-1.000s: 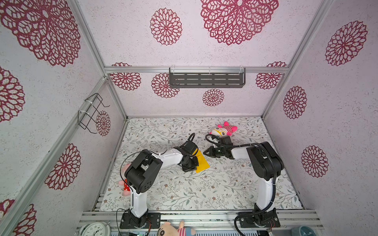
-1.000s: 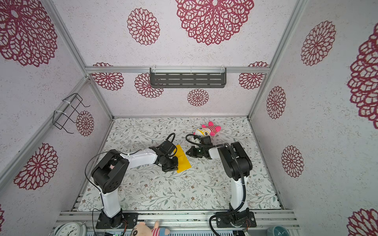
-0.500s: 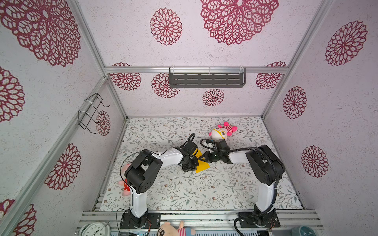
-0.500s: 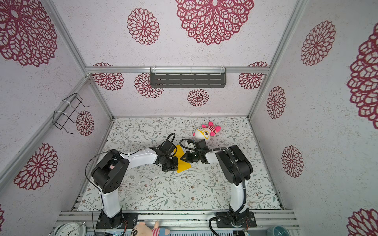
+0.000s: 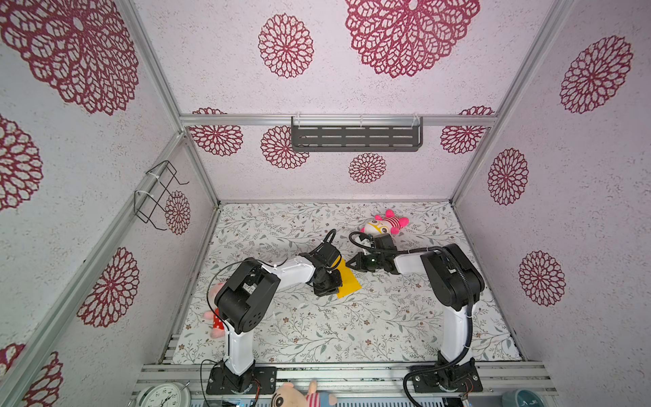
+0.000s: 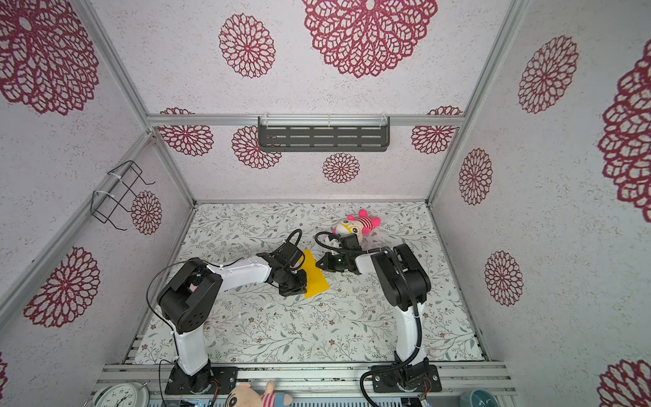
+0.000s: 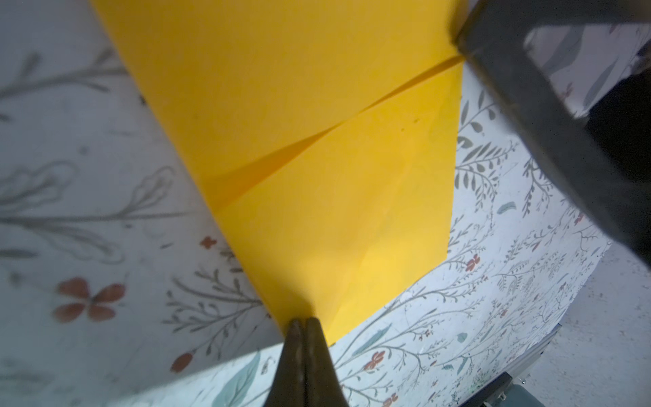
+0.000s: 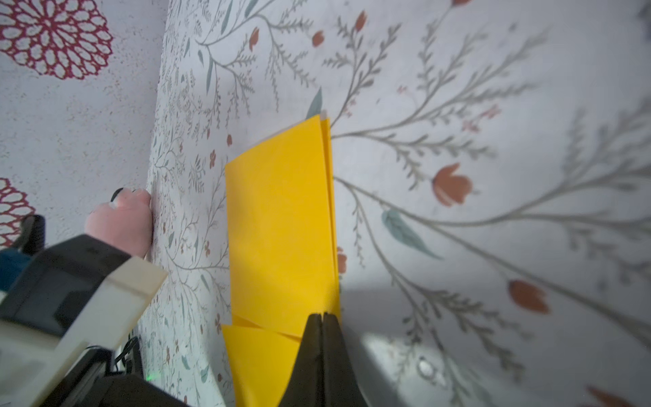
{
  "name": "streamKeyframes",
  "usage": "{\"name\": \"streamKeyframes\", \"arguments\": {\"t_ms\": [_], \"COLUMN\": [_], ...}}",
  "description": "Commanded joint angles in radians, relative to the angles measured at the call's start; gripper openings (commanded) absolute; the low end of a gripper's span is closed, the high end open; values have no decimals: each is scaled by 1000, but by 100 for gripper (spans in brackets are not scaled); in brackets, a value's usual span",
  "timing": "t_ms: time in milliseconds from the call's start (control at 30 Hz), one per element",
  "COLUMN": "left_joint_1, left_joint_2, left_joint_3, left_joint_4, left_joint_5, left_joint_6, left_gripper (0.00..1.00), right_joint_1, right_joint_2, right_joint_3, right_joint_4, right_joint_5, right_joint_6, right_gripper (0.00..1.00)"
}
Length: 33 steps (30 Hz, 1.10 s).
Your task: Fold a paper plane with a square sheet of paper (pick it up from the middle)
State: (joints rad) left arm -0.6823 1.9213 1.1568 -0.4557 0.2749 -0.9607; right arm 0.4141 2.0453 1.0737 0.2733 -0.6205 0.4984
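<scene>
Near the middle of the flowered mat [image 5: 352, 327] we see the yellow paper [image 5: 347, 282] [image 6: 315, 278] lying flat, already folded narrower, with a slanted flap edge across it. It sits between our two claws. Our left claw [image 5: 331, 289] [image 7: 303, 322] has its jaws pressed together, with the tips at the paper's near corner. Our right claw [image 5: 348, 263] [image 8: 322, 317] is squeezed closed too, its tips at the far edge. A pink-and-white plush toy [image 5: 384, 225] lies behind the right claw, apart from the paper.

Striped plush toy [image 5: 385, 223] on floral mat [image 5: 317, 334]; perhaps another plush [image 5: 215, 322] beside left wall.
</scene>
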Motion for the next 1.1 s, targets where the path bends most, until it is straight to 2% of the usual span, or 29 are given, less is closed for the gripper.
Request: {"name": "streamKeyframes", "arguments": {"t_ms": [0,167,467,667,867,1067], "left_joint_1": [-5,-4,5,14,34,44], "left_joint_2": [28,23,-6,-12,-13,-21], "left_joint_3": [-5,-3,30,64,64,54], "left_joint_4": [-38,-47,-19,5,8,-38], "left_joint_5": [-25,-31,-13,-14,-43,-109], "left_joint_6": [4,17,54,51,42,43], "left_gripper": [0,0,0,13,16,16], "right_joint_1": [-16,-18,-9,24,74,126], "right_joint_2": [14,-70,-221,-258,-267,-283], "right_joint_3": [15,-3,-177,-256,-330,-381], "right_joint_4": [-62,-67,-142,-160,-83,81], "right_joint_5": [103,104,57,19,-18,-70], "right_joint_6": [2,1,18,65,157,297], "right_gripper": [2,4,19,20,20,20]}}
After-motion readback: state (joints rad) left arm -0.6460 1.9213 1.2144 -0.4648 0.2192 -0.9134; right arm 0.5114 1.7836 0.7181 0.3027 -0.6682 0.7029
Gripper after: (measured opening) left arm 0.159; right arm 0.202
